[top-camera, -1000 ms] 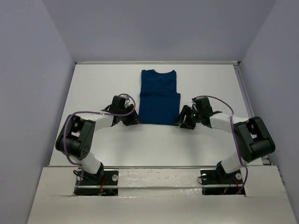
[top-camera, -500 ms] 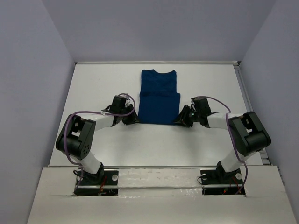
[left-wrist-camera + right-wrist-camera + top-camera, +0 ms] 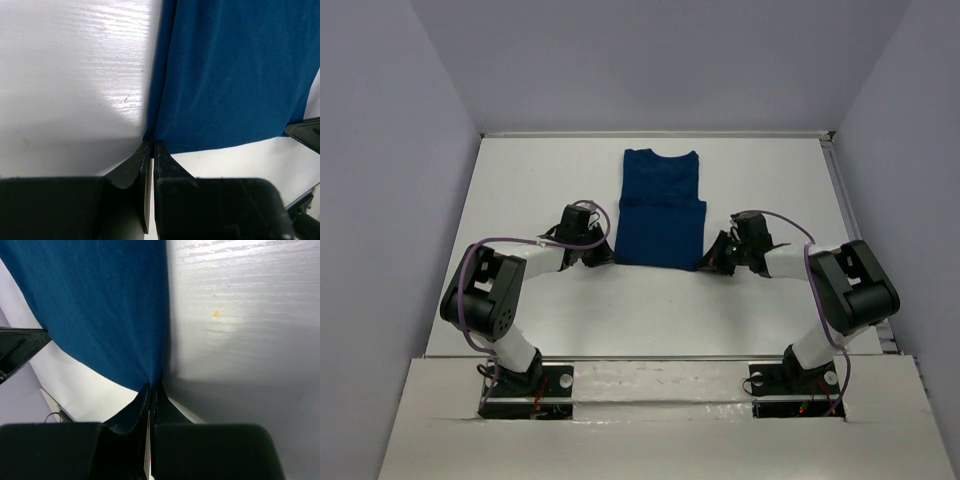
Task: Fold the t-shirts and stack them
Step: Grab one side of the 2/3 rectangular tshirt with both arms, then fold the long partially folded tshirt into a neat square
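The dark navy blue cloth t-shirt (image 3: 662, 205) lay on the white table (image 3: 530, 190), folded to a narrow oblong with its collar end towards the table's far edge. Only plain blue cloth faced up, and we could not tell which face it was. A crosswise step ran over the shirt about halfway along. How many layers lay beneath it was hidden from us.

At the shirt's near left corner sat the left gripper (image 3: 611, 260), black and two-fingered. From the left wrist view its jaws (image 3: 151, 145) were pressed together with a hairline slit between them, pinching that corner of the t-shirt (image 3: 230, 75). At the shirt's near right corner the right gripper (image 3: 706, 266) did likewise. In the right wrist view its jaws (image 3: 151, 387) were closed tight on the cloth's tip (image 3: 100, 305). In both views the fingertips covered the pinched cloth, and we could not tell whether the near hem was off the table.

Beside the shirt's opposite near corner, a black wedge (image 3: 305, 134) was cut off by the left wrist frame's right edge. A black bar (image 3: 20, 347) was likewise cut by the right wrist frame's left edge. Outward from the shirt, purple cables (image 3: 500, 243) looped along the white-and-black arms.
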Tool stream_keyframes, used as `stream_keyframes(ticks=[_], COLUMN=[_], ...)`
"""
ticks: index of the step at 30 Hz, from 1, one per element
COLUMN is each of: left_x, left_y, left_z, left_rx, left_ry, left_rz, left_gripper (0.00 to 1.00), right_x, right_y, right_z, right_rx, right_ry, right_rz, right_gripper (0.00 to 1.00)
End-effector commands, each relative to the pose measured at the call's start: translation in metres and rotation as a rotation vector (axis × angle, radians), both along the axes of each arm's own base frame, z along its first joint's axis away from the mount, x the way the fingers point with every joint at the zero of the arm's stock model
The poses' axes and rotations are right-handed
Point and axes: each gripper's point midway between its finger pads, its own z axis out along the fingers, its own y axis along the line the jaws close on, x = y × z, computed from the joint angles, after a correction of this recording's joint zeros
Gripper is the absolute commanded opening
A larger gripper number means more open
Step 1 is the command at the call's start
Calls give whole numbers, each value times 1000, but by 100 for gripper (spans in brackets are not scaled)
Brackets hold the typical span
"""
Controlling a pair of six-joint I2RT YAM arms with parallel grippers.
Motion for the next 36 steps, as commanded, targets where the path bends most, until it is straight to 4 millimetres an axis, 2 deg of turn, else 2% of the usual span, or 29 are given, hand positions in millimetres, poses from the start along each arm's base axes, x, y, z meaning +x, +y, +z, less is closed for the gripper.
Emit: stream_keyframes(ticks=[1, 2, 3, 4, 5, 8, 9, 11, 12, 15, 16, 18, 19, 20, 21, 22, 23, 25, 26, 27, 28, 29, 30, 31, 32, 33, 34, 35, 36], left_x=[-19, -32, -43, -67, -83, -136, -150, -162, -168, -167, -159, -147, -132, -126, -112, -91, -76, -48, -27, -15, 1, 11, 23, 32, 43, 54, 64, 74, 83], left_y=[-1, -1, -4, -14, -12, 0, -1, -5, -8, -6, -3, -5, -9, -11, -12, -9, -7, 2, 12, 15, 26, 28, 30, 31, 31, 34, 31, 34, 30], left_z=[2, 4, 5, 1, 7, -1, 10, 33, 55, 92, 112, 133, 151, 167, 166, 184, 181, 192, 193, 202, 205, 205, 192, 192, 190, 170, 168, 163, 146], left_rx=[46, 61, 72, 88, 106, 109, 69, 20, -37, -72, -58, -38, -26, -39, -1, 1, 27, 31, 17, 9, 34, 45, 69, 73, 73, 99, 102, 110, 126], left_ry=[-5, 2, 5, 22, 26, 124, 99, 84, 81, 27, -10, -57, -97, -138, -143, -206, -207, -244, -262, -288, -313, -321, -292, -295, -307, -266, -272, -270, -239], left_rz=[-50, -69, -91, -153, -158, -154, -157, -144, -113, -83, -66, -62, -61, -65, -50, -29, -11, 33, 63, 74, 103, 107, 110, 115, 117, 116, 110, 116, 102], left_gripper=[0, 0, 0, 0, 0, 0, 0, 0, 0, 0, 0, 0, 0, 0, 0, 0, 0, 0, 0, 0, 0, 0, 0, 0, 0, 0, 0, 0, 0], right_x=[-24, -30, -43, -53, -72, -100, -118, -131, -138, -142, -141, -127, -110, -99, -82, -66, -44, -15, 10, 27, 40, 52, 64, 84, 94, 102, 119, 127, 134], right_y=[-6, -5, -4, -4, -4, -9, -13, -17, -21, -26, -31, -33, -31, -31, -33, -32, -25, -19, -13, -15, -15, -13, -11, -7, -4, -2, -1, -4, 0], right_z=[-1, 7, 7, 8, 12, 21, 30, 45, 64, 95, 107, 123, 140, 146, 151, 145, 168, 175, 179, 179, 178, 176, 172, 162, 156, 148, 134, 128, 124], right_rx=[-16, -17, -29, -38, -43, -37, -27, -15, -7, -19, -58, -93, -115, -140, -179, -215, -202, -196, -204, -222, -226, -218, -211, -213, -220, -226, -235, -235, -229], right_ry=[29, 7, 24, 38, 54, 75, 80, 67, 41, -4, -6, -47, -100, -123, -159, -143, -214, -237, -251, -269, -271, -263, -253, -234, -233, -220, -197, -191, -191], right_rz=[44, 63, 87, 103, 126, 128, 128, 122, 119, 122, 122, 113, 116, 109, 89, 101, 96, 95, 104, 97, 96, 100, 106, 108, 116, 122, 120, 113, 115], right_gripper=[0, 0, 0, 0, 0, 0, 0, 0, 0, 0, 0, 0, 0, 0, 0, 0, 0, 0, 0, 0, 0, 0, 0, 0, 0, 0, 0, 0, 0])
